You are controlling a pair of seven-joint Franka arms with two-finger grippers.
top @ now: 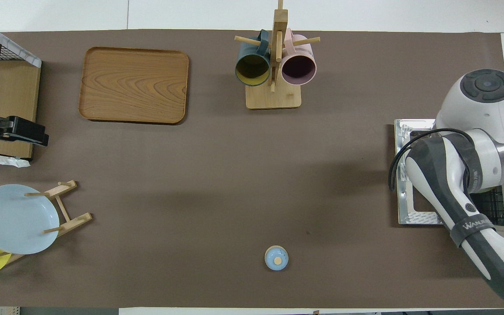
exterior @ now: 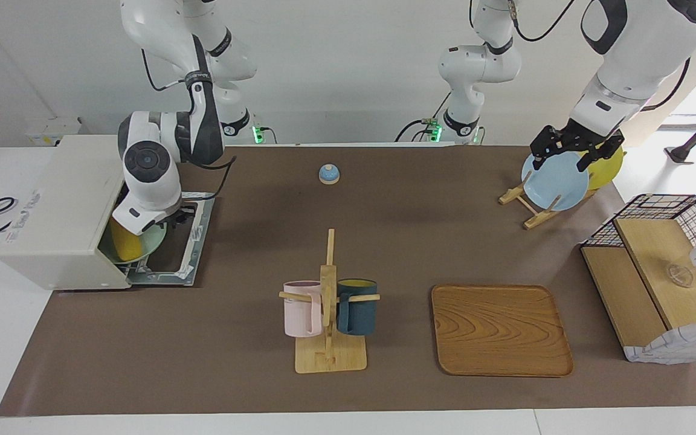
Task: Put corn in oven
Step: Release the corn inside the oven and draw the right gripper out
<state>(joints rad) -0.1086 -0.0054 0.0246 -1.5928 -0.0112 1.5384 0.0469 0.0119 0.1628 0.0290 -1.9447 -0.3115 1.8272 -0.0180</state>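
Look to nine o'clock in the facing view for the oven [exterior: 52,205], with its door [exterior: 196,241] folded down flat on the table. Find the corn [exterior: 122,243] just inside the open mouth, resting on a pale green plate [exterior: 154,240] whose edge pokes out over the door. Shows only a small yellow part under the wrist, so cannot give the long axis with certainty; seems to run from about eleven to five o'clock. Note the right gripper [exterior: 138,225] right above, with the corn at about seven o'clock from it, very close or touching. The jaws stand part open; cannot tell whether holding the corn or the plate. In the overhead view, nothing of the corn to see, all covered by the right arm. Clearly the nearer arm, this one; judging from this, only a short push deeper toward nine o'clock and a release left to do, with care not to catch the plate edge on the oven frame. At two o'clock, see the left gripper [exterior: 571,147] waiting over a blue plate [exterior: 556,184] in its wooden rack [exterior: 532,214], well apart; its jaws are fully open. Underneath, a flat brown mat [exterior: 414,241]. Elsewhere, a mug stand [exterior: 328,356] at six, a wooden tray [exterior: 499,329] at five.
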